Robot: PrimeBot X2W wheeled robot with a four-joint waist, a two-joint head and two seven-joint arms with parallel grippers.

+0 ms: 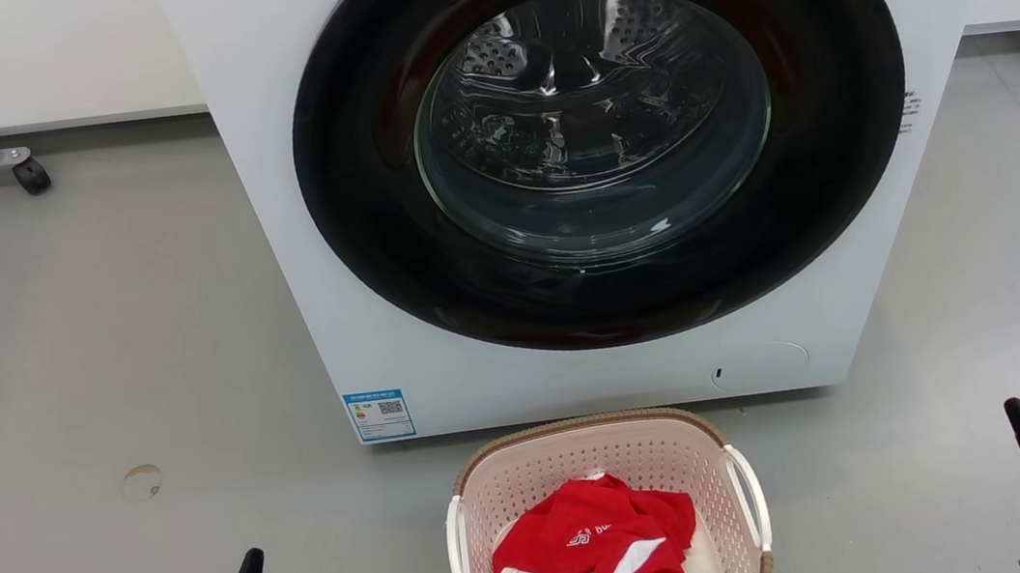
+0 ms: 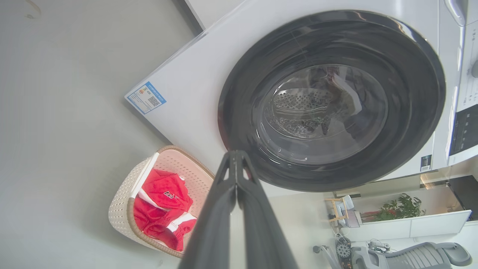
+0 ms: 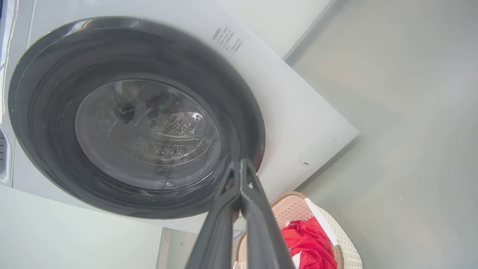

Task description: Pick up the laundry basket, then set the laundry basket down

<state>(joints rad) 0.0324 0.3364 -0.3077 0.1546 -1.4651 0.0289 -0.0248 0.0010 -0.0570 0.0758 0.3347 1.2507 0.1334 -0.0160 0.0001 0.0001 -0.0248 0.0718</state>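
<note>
Laundry basket (image 1: 543, 477) on floor (image 1: 91, 357), just before washing machine (image 1: 292, 255) door, holding red jersey (image 1: 591, 549); judged handy for loading. Left gripper (image 2: 236, 157), right gripper (image 3: 241, 164): fingers pressed together, empty, farther from machine, clear of basket's white handles (image 1: 747, 491).

**Washer, floor and a red shirt**

A white front-loading washing machine (image 1: 292, 255) stands on a smooth grey floor (image 1: 87, 329). Its broad glossy black round door (image 1: 363, 197) is closed, and a perforated steel drum shows through the glass porthole (image 1: 592, 121). A blue-and-white label sticker (image 1: 379, 414) sits at the front panel's lower left, a round service flap (image 1: 760, 363) at its lower right. A crumpled red garment with white stripes (image 1: 592, 559) lies before the machine. A brownish ring stain (image 1: 142, 483) marks the floor; a black caster (image 1: 31, 176) stands near the wall. A green potted plant (image 2: 397, 207) and grey office chair (image 2: 410, 256) show beyond.
</note>
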